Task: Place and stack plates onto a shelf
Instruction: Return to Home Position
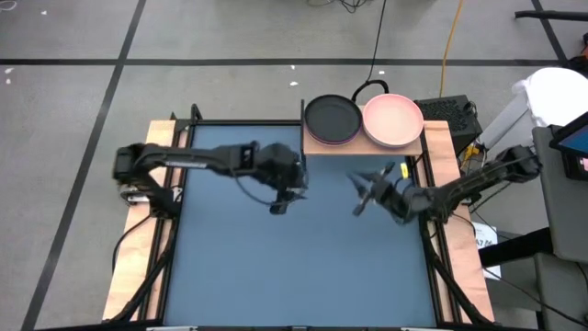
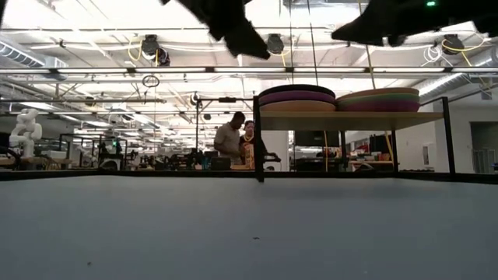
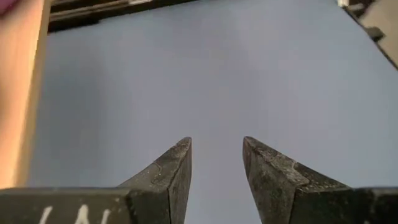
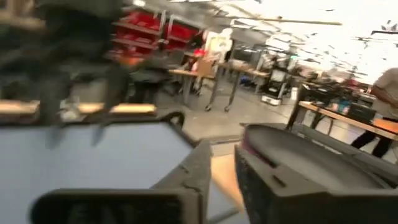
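Note:
The light-wood shelf [image 1: 363, 140] stands on thin dark legs at the table's far edge [image 2: 350, 120]. Two stacks of plates rest on it: the left stack [image 2: 296, 99] is topped by a dark grey plate [image 1: 333, 118], the right stack [image 2: 379, 100] by a pink one [image 1: 393, 119]. My left gripper [image 1: 280, 198] hovers open over the blue table [image 3: 216, 140], in front of the shelf's left end. My right gripper [image 1: 361, 193] is closing in front of the shelf's middle [image 4: 222, 149], holding nothing. The dark grey plate [image 4: 311, 155] shows beyond its fingers.
The blue table surface [image 1: 303, 267] spreads out in front of the shelf and under both grippers. Wooden side strips [image 1: 138, 257] edge it left and right. The shelf's dark legs [image 2: 257, 140] stand on the far edge. People stand in the room behind [image 2: 233, 140].

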Available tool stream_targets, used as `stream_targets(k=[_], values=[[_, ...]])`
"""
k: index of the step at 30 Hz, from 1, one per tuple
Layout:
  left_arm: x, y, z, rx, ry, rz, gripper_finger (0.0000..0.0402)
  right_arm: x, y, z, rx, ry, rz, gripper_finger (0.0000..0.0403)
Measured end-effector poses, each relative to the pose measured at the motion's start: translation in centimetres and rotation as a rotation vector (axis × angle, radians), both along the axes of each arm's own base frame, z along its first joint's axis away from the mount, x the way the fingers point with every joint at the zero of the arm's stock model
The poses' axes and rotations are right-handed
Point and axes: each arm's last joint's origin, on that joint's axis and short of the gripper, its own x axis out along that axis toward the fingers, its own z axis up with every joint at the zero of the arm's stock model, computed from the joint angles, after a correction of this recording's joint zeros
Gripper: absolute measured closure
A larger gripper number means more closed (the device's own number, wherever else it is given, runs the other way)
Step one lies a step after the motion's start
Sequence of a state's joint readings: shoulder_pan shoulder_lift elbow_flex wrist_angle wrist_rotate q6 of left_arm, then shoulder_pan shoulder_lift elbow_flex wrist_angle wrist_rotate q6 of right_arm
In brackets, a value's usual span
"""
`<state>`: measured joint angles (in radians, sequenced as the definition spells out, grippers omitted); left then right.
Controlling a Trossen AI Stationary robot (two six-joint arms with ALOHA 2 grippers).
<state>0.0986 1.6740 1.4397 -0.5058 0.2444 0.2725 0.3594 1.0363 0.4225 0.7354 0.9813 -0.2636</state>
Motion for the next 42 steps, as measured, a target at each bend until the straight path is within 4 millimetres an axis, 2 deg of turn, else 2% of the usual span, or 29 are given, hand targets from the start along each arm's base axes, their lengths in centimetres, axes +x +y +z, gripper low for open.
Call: stream_targets(k=[5,9,12,17,20,24,34,39,42], values=[[-3.1,-1.4,-2.5,0.04,-0.158,0.105,0.0252,0.6,-3.9,0.8,0.007,-0.083,-0.112,0.0396],[-5.4,-2.0,-3.5,0.028,-0.259,0.125,0.0252,0.9,-6.9,0.4,0.032,-0.093,-0.237,0.0394],[-6.9,-2.1,-4.4,0.013,-0.335,0.135,0.0252,1.0,-8.3,0.2,0.051,-0.106,-0.22,0.04],[-9.0,-1.9,-7.5,0.041,-0.523,0.139,0.0252,1.3,-10.5,-0.7,0.093,-0.106,-0.232,0.0402],[-10.0,-1.4,-8.5,0.039,-0.615,0.184,0.0252,1.5,-11.4,-1.4,0.114,-0.085,-0.232,0.0402],[-10.6,-0.9,-9.5,0.057,-0.6,0.242,0.0252,1.5,-12.1,-1.8,0.119,-0.07,-0.26,0.0402],[-10.7,-0.7,-9.3,0.053,-0.616,0.263,0.0252,1.5,-12.3,-2.0,0.127,-0.064,-0.273,0.0403],[-10.6,-0.7,-8.8,0.084,-0.673,0.249,0.0252,1.4,-11.6,-1.5,0.124,-0.087,-0.242,0.0403],[-10.7,-0.5,-8.4,-0.006,-0.697,0.321,0.0252,1.4,-10.8,-1.1,0.117,-0.089,-0.203,0.0403]])
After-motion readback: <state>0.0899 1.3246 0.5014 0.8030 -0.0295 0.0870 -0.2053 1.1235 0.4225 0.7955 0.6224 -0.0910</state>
